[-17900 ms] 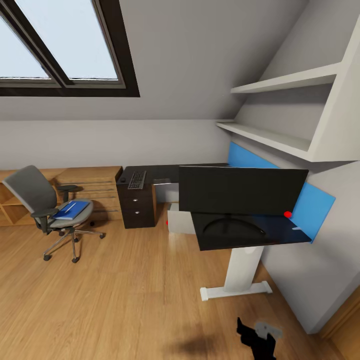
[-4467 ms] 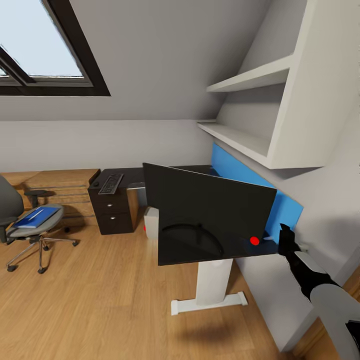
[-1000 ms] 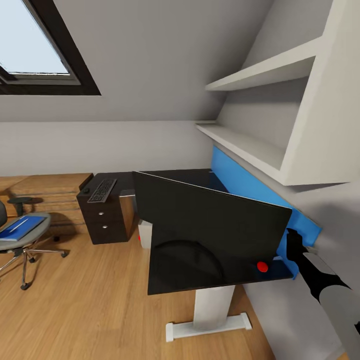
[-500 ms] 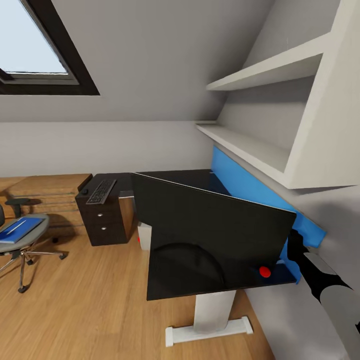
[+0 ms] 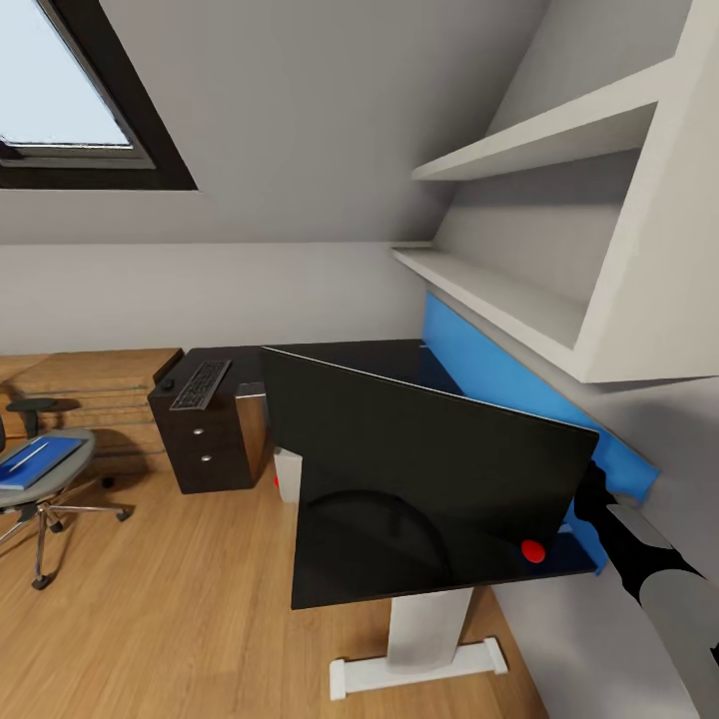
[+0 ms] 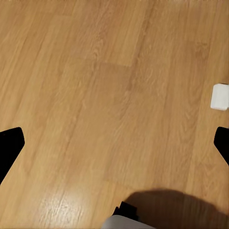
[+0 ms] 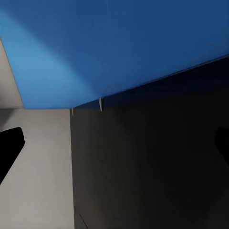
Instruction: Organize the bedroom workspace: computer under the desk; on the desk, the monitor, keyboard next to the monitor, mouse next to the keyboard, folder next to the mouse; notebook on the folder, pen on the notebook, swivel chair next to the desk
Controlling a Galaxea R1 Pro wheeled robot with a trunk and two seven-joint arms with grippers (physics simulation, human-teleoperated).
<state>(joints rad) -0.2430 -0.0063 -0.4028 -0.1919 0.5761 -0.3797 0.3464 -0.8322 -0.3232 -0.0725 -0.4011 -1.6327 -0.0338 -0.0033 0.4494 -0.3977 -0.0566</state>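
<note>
**Monitor in place, most of the tidying still ahead**

The right gripper [image 5: 593, 486] reaches past the monitor's far edge toward the blue back panel [image 7: 119, 43]. In its wrist view both fingertips sit wide apart at the frame edges with nothing between them, so it is released. The left gripper [image 6: 114, 143] hangs over the wood floor [image 6: 95, 71], likewise spread and empty.

The monitor [image 5: 419, 459] stands on the desk [image 5: 350, 574], which I judge settles that step. The computer [image 5: 288, 474] peeks out low behind the surface, apparently under it. The keyboard [image 5: 200, 383] still lies on the black drawer cabinet [image 5: 205, 449], well apart from the monitor. The folder [image 5: 38, 461] rests on the swivel chair [image 5: 45, 489], away from the desk. Keyboard, mouse, folder, notebook, pen and chair all remain to be done.
</note>
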